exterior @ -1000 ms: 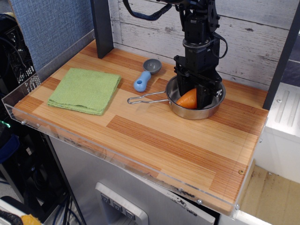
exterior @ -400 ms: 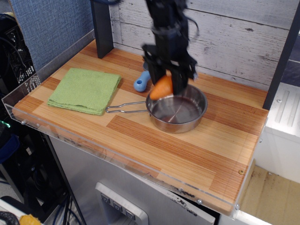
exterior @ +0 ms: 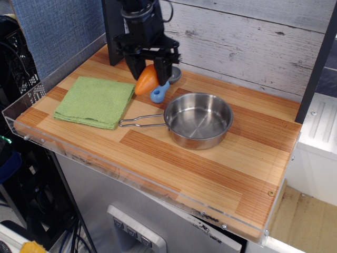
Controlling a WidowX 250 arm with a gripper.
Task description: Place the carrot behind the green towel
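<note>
My gripper (exterior: 149,72) is shut on the orange carrot (exterior: 147,80) and holds it in the air above the table, over the spot just right of the green towel's far right corner. The light green folded towel (exterior: 96,101) lies flat on the left part of the wooden table. The carrot's rounded end points down and to the left. The black arm rises behind it toward the back wall.
A steel pan (exterior: 199,119) with a wire handle pointing left stands mid-table, nothing in it. A blue-handled grey scoop (exterior: 161,89) lies just behind the pan, under the gripper. A dark post (exterior: 114,31) stands at the back left. A clear rim (exterior: 63,147) edges the table.
The gripper lifted the carrot out of the pan and carried it left and toward the back, past the scoop. The pan slid left on the table.
</note>
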